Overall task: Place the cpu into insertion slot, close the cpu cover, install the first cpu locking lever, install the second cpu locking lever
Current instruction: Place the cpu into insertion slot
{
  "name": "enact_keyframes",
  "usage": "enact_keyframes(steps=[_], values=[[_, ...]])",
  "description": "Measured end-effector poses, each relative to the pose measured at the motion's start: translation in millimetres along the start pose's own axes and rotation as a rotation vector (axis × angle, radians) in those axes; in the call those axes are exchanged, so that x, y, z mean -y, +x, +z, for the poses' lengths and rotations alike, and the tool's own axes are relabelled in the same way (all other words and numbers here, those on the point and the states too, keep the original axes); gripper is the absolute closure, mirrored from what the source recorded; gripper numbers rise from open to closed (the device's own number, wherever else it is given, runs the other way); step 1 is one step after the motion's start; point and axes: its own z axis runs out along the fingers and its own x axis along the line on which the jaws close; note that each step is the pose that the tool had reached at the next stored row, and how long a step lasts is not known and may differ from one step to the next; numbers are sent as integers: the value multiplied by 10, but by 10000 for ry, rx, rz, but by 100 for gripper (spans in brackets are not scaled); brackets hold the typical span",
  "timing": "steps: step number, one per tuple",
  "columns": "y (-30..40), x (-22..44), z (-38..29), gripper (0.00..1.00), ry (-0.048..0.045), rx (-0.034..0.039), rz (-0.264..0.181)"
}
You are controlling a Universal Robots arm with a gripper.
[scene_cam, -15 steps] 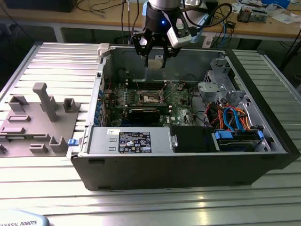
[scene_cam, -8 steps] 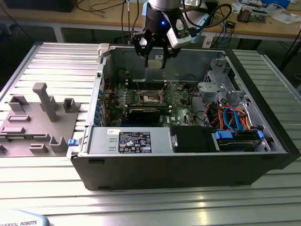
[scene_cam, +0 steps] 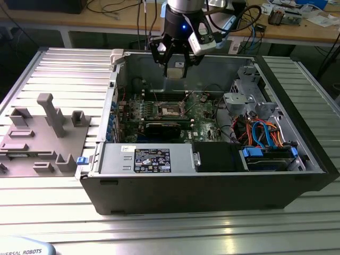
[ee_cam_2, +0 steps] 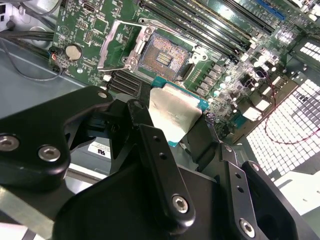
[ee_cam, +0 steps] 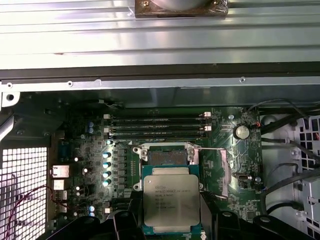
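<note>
I read the open computer case (scene_cam: pixel 212 186) lying on the counter (scene_cam: pixel 53 223), with the gripper (scene_cam: pixel 174 73) hanging over the case's far edge in the exterior view. Fingers (ee_cam_2: pixel 155 150) clamped on the cpu (ee_cam: pixel 171 202). It sits above the motherboard (ee_cam: pixel 90 150), near the uncovered insertion slot (ee_cam: pixel 167 156) and clear of it.

The counter (scene_cam: pixel 64 212) was a ribbed aluminium surface of long parallel slats. An open black computer case (scene_cam: pixel 212 186) lay on it near the middle (side panel off, interior facing up). Just beside the case, toward the exterior view's left, sat a grey moulded fixture tray (scene_cam: pixel 37 143) with upright posts and pockets. A pale rounded object (scene_cam: pixel 24 248) rested at the near corner.
</note>
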Motion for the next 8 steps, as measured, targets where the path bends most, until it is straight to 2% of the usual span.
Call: enact_keyframes(steps=[8], values=[[0,2,20,46,0,0,1]])
